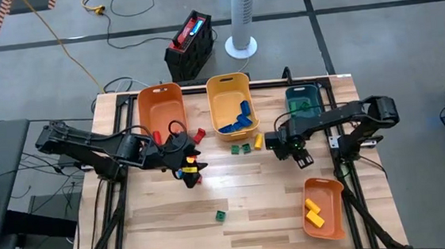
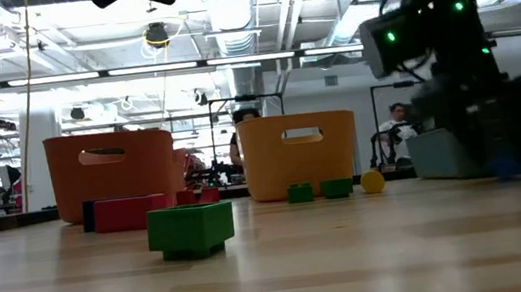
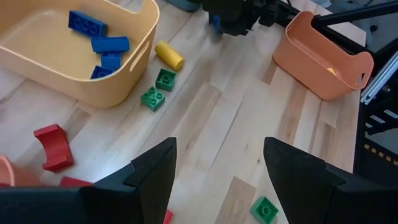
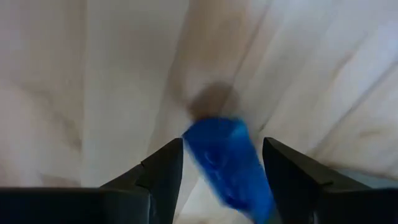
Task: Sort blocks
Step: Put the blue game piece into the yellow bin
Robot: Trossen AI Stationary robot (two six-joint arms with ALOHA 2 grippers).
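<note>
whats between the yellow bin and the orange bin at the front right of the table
In the high view, between the yellow bin and the orange bin: two green blocks, a yellow block, and the right gripper.

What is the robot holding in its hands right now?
The right hand has a blue block between its fingers, but whether it is gripped, and where, cannot be told. The left hand is open and holds nothing.
</note>
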